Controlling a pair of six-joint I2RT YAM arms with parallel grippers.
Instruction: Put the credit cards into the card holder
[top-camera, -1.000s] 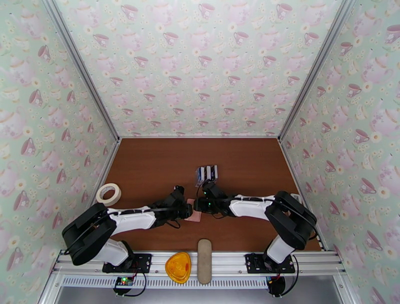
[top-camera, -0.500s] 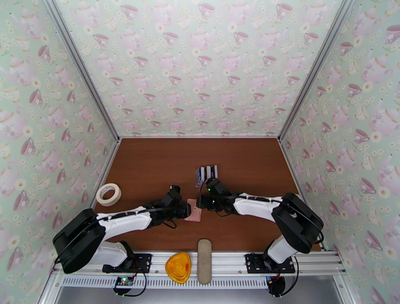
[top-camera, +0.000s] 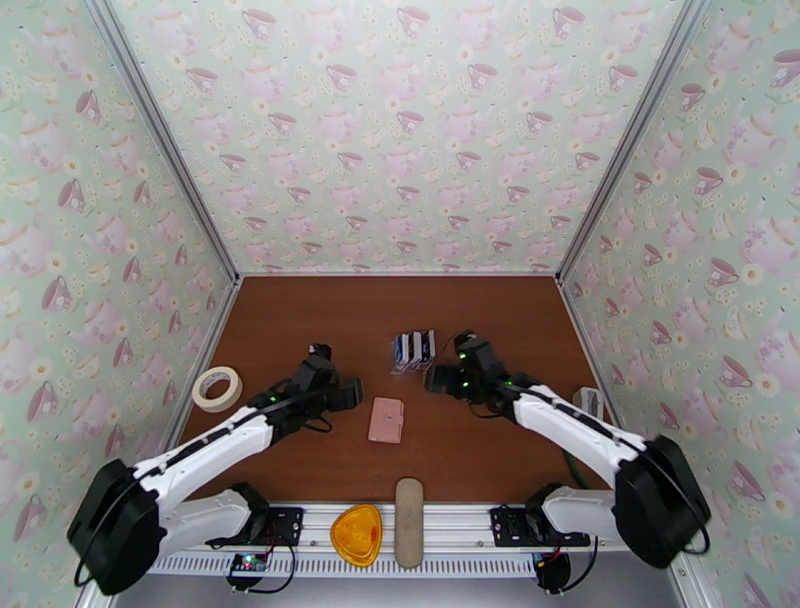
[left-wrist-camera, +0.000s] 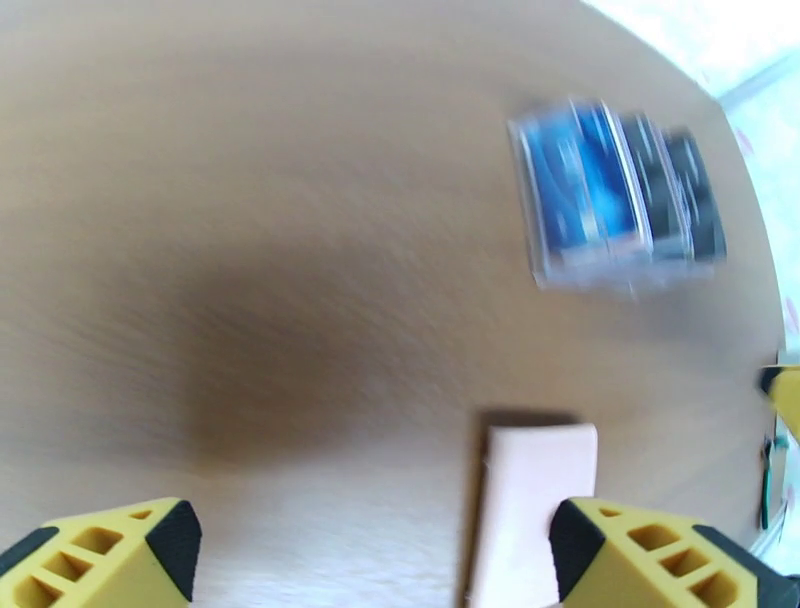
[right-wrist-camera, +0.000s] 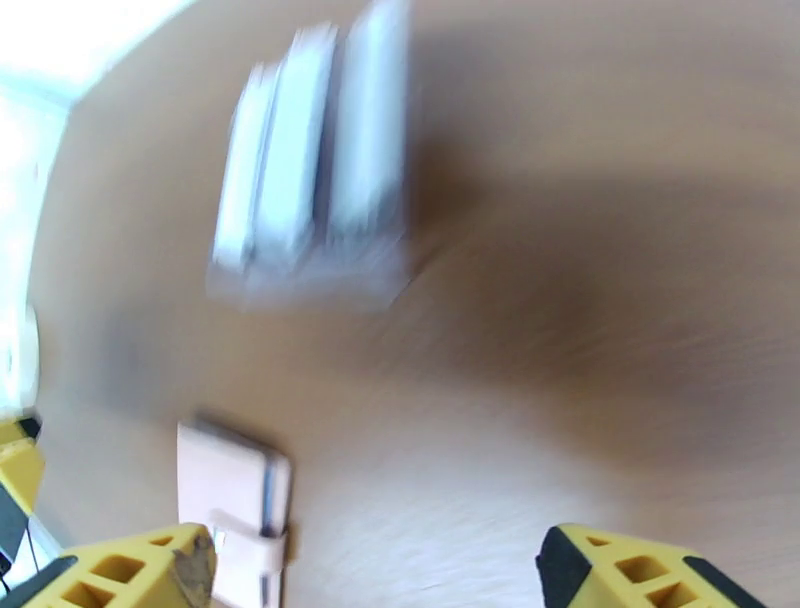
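Cards (top-camera: 413, 346), dark and light, were seen standing on edge in a clear rack (left-wrist-camera: 610, 272) at the middle of the table (top-camera: 300, 320), where they had stood a second earlier. The pink holder (top-camera: 386, 420) lay flat and closed just in front of them, nearer the arm bases, with its snap tab across one edge.

A second earlier both grippers had been pressed close together over the holder. By this moment it had been let go and left alone on the table, touched by neither gripper. The left gripper (top-camera: 345, 393) had been drawn back to the holder's left, and the right gripper (top-camera: 437, 379) up and to its right, beside the rack. Both pairs of jaws had been spread wide, with nothing held between them.

Whether any card was inside the holder could not be told. With cards left in the rack, the task was judged unfinished, and the release read as a break between steps.

The left arm was stretched low and diagonally from its near-left base towards the centre. The right arm was stretched likewise from the near right, its wrist raised. Both wrist views were blurred, so the arms were judged to be moving.
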